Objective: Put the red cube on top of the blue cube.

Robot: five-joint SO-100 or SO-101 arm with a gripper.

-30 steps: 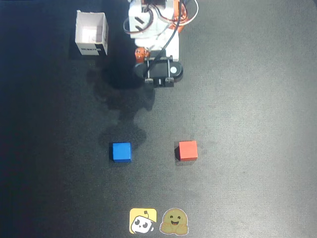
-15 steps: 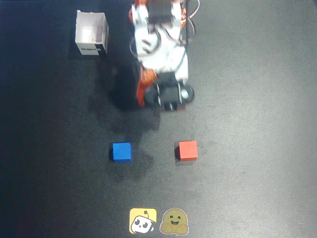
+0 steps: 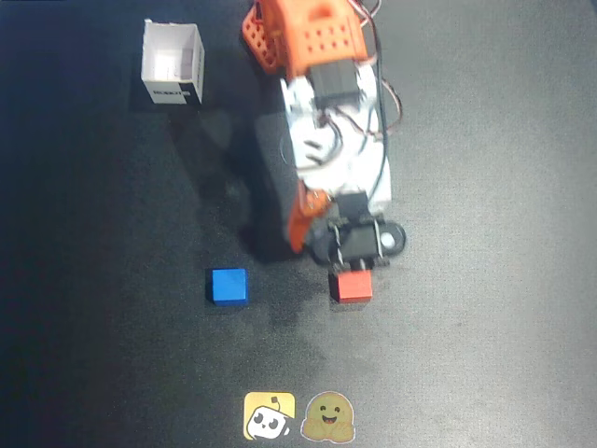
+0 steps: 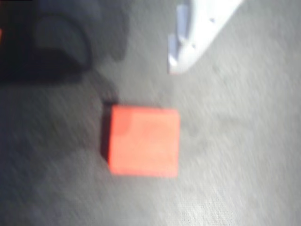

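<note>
My hand (image 3: 353, 264) hovers just above the one red cube (image 4: 144, 141), which sits flat on the dark tabletop (image 3: 485, 187) directly under my wrist camera; one pale finger (image 4: 197, 35) shows at the top of that view, and my fingers are partly open. The picture is smeared, so my worry is coming down off-centre: a fingertip landing on the cube's top would shove or tip it instead of straddling it. A skewed grip would then make it slide off the stack. Further out, the single blue cube (image 3: 228, 286) waits well apart, to the left in the overhead view. Farthest off stands one white open-topped box (image 3: 173, 63).
</note>
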